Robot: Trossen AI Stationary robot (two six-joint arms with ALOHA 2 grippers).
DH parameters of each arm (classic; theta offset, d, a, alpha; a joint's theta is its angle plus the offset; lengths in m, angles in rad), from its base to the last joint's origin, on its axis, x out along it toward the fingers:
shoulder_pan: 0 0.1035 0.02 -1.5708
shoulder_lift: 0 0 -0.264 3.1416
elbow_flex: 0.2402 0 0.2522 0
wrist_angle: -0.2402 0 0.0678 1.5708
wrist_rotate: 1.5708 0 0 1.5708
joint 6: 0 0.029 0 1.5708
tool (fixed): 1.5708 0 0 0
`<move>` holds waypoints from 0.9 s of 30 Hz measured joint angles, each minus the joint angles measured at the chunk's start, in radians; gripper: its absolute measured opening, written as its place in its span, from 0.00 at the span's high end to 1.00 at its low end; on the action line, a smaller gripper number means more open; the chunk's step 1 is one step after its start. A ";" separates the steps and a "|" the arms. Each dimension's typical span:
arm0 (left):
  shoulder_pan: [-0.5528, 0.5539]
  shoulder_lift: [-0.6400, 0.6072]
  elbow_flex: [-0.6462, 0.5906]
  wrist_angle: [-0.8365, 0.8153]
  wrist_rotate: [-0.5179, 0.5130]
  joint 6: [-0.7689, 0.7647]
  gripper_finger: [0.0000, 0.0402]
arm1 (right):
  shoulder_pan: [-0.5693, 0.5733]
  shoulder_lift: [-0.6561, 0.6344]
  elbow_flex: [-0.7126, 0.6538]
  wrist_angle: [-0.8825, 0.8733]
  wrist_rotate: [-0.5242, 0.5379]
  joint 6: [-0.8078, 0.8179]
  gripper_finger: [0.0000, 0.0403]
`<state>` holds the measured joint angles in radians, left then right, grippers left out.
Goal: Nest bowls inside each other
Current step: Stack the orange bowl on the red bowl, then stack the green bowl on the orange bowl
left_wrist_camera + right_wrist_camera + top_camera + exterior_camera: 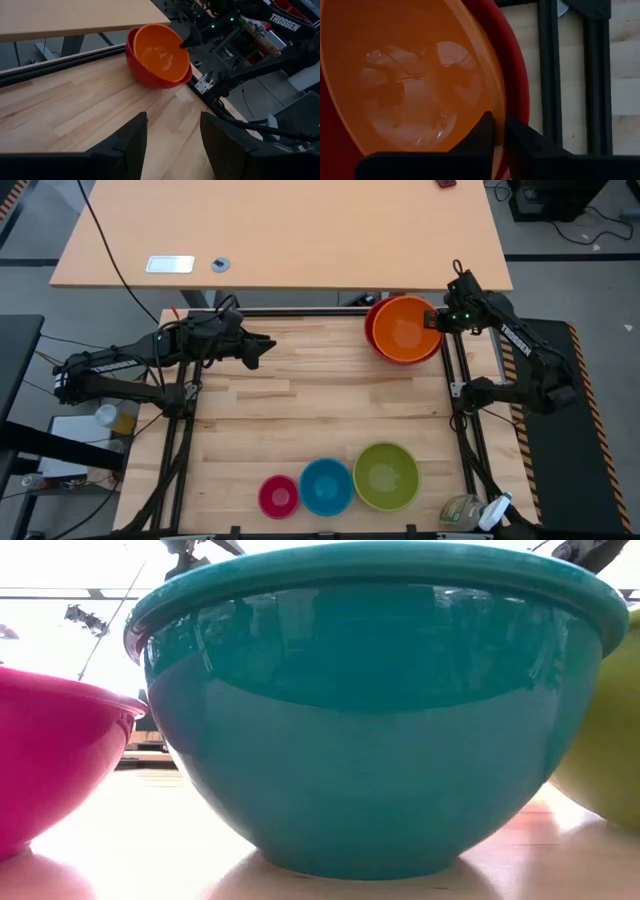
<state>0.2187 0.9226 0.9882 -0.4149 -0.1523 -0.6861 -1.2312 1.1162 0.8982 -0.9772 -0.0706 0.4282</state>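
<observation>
**Orange bowl sits in red bowl at the right end effector; three bowls wait apart**

The right end effector (436, 320) is at the far right corner of the bench (300, 410), its two fingers straddling the rim of the orange bowl (405, 328) with only a narrow gap between them. Whether they press the rim or stand just clear of it cannot be told. The orange bowl lies inside the red bowl (371, 326), tilted so that the red rim shows on the side away from this end effector.

The left end effector (262, 346) hovers over the far left part of the bench, fingers spread and empty, well apart from the nested pair.

Far from both end effectors, along the near edge, stand the magenta pink bowl (278, 495), the blue bowl (326, 485) and the lime green bowl (386, 475), in a row, each just beside the next.
</observation>
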 joint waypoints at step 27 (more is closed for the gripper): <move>0.000 0.000 0.000 0.000 0.020 0.024 0.54 | 0.244 -0.006 0.192 -0.161 -0.094 -0.125 0.48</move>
<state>0.2184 0.9226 0.9882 -0.4152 -0.1323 -0.6622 -0.9867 1.1107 1.0899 -1.1378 -0.1649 0.3036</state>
